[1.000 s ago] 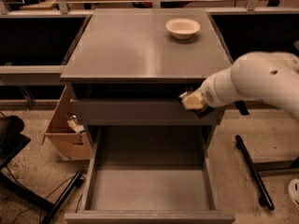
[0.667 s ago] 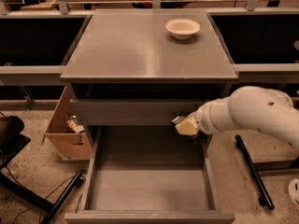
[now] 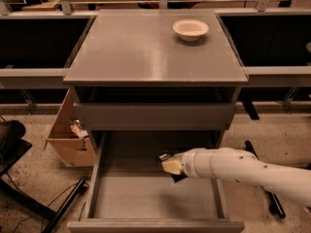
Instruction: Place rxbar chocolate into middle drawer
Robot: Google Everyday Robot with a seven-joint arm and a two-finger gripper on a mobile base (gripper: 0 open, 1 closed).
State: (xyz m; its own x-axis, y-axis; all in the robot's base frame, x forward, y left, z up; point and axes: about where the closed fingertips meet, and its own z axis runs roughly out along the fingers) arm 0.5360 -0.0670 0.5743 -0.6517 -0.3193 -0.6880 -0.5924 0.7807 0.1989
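Note:
My gripper reaches in from the right on a white arm and hangs over the open middle drawer, above the back right part of its grey floor. It is shut on the rxbar chocolate, of which only a dark edge shows at the cream fingertips. The drawer is pulled far out and its floor is bare.
A cream-white bowl stands at the back right of the cabinet top. The upper drawer's plain front is slightly open above the middle one. A cardboard box stands to the left of the cabinet. Black chair legs lie at lower left.
My gripper has moved down and to the left, from in front of the upper drawer's right end to over the open middle drawer.

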